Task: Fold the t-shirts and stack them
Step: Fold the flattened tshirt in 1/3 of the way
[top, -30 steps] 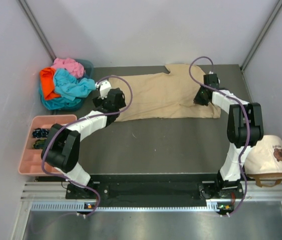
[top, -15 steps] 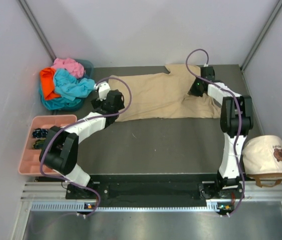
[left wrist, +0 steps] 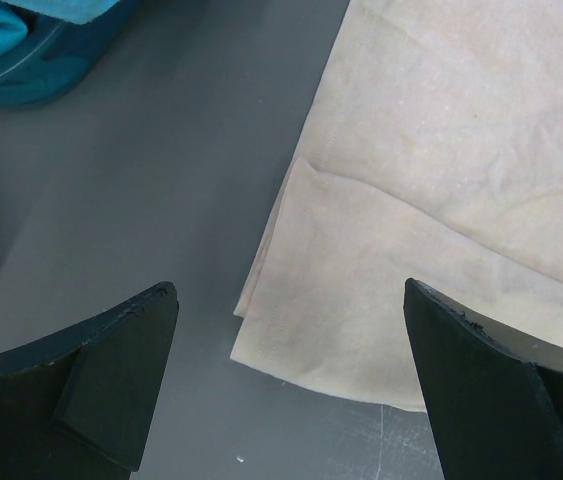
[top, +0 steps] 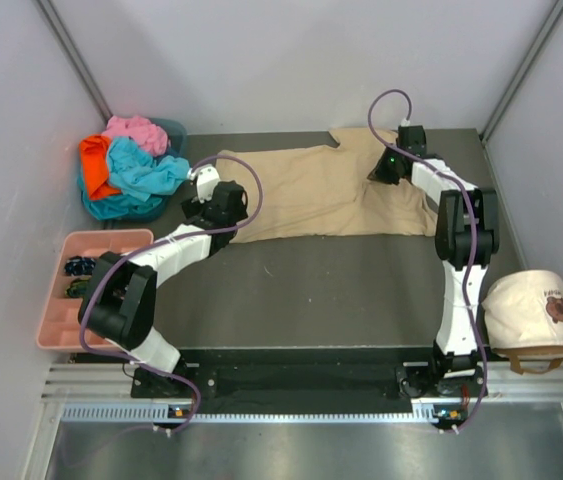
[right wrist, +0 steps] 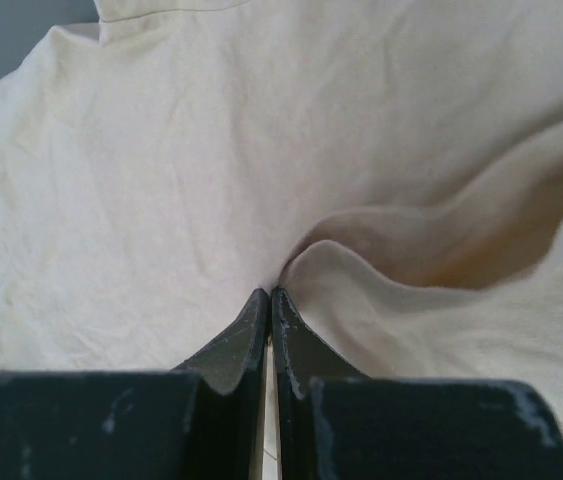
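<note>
Looking down from the top camera, the tan t-shirt (top: pixel 311 195) lies spread across the far middle of the bench (top: pixel 301 290). The left gripper (top: pixel 209 200) hangs over its left hem corner, and the right gripper (top: pixel 381 168) sits on the cloth near the collar end. The pink t-shirt (top: pixel 133 130), orange t-shirt (top: pixel 94 160) and turquoise t-shirt (top: pixel 143 170) are heaped in a teal basket (top: pixel 173 128) at the far left. A pink tray (top: pixel 56 310) stands at the left edge and a cream bag (top: pixel 531 310) at the right.

The left wrist camera shows the left gripper (left wrist: pixel 289 288) spread wide and holding nothing, above the shirt's folded-over corner (left wrist: pixel 361 300).

The right wrist camera shows the right gripper (right wrist: pixel 269 295) pressed together, pinching a raised pucker of the tan t-shirt (right wrist: pixel 161 180).
</note>
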